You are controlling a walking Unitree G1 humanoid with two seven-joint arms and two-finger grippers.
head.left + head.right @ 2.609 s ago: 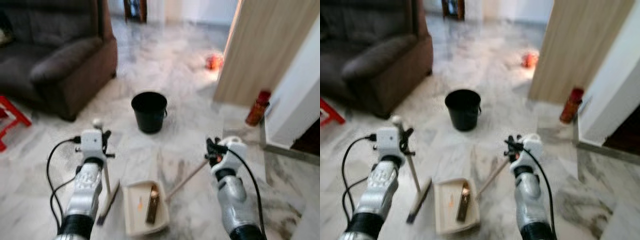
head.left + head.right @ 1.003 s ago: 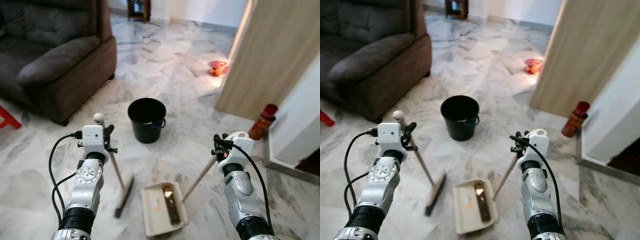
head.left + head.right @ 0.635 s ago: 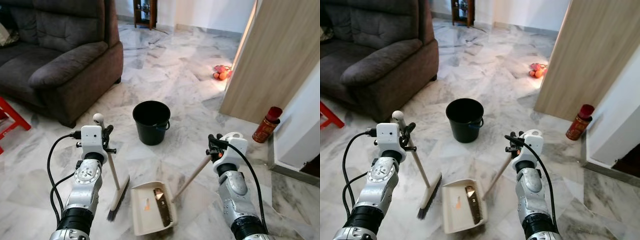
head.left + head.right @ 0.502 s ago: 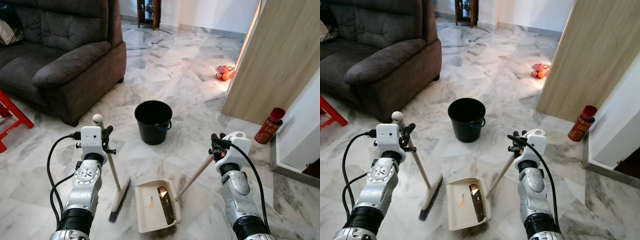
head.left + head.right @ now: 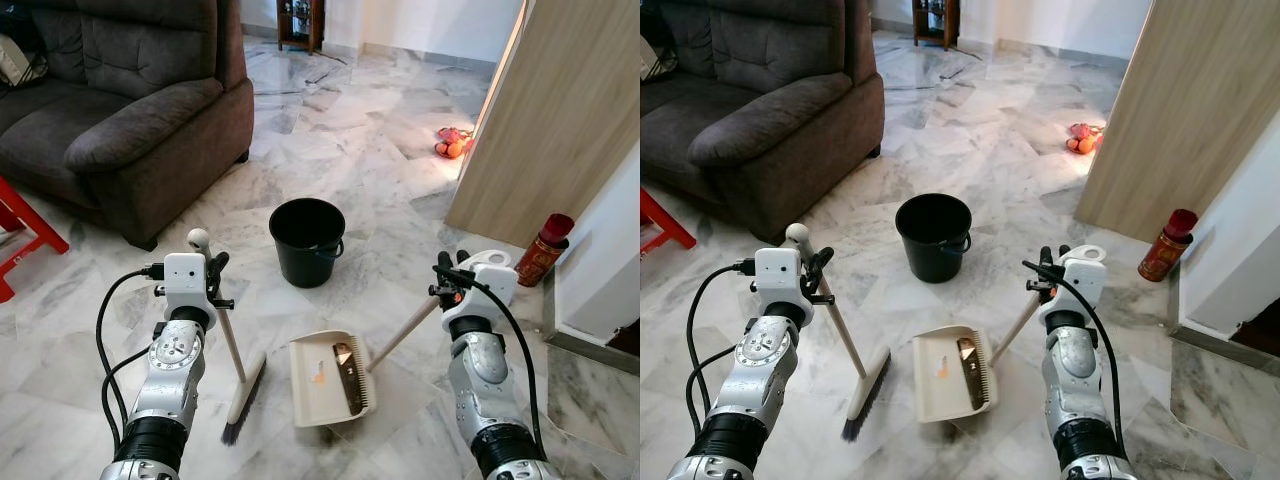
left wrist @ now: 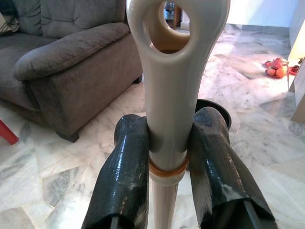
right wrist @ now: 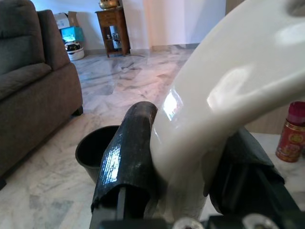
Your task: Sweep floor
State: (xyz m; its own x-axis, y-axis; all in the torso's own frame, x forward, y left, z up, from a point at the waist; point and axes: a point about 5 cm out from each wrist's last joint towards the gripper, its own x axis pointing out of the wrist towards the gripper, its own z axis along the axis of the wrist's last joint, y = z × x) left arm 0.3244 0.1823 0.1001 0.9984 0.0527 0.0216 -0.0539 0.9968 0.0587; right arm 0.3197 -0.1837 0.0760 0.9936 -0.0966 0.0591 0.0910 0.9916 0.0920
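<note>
The left hand (image 5: pixel 213 282) is clamped on the top of the broom (image 5: pixel 233 361) handle, both black fingers (image 6: pixel 126 162) pressed against the cream shaft just below its hanging loop. The broom leans down to the right, its bristle head resting on the marble floor (image 5: pixel 350 150) just left of the dustpan (image 5: pixel 330 378). The right hand (image 5: pixel 449 284) grips the upper end of the dustpan's long handle, fingers (image 7: pixel 125 152) squeezed around the white moulding. The pan sits flat on the floor between the two arms with its open mouth towards the broom, and it already carries a dark brownish strip and a small orange scrap. A black bucket (image 5: pixel 305 240) stands beyond the pan, well apart from it.

The step in hand looks like sweeping scraps into the pan with the broom. To do that well, the right hand should keep the pan flat on the floor, so the scraps slide in over the front lip. The broom should sweep from the left, towards the pan's mouth. A dark sofa (image 5: pixel 120 100) is at the far left, and a red can (image 5: pixel 541 249) stands by the wall on the right, both out of the way.
</note>
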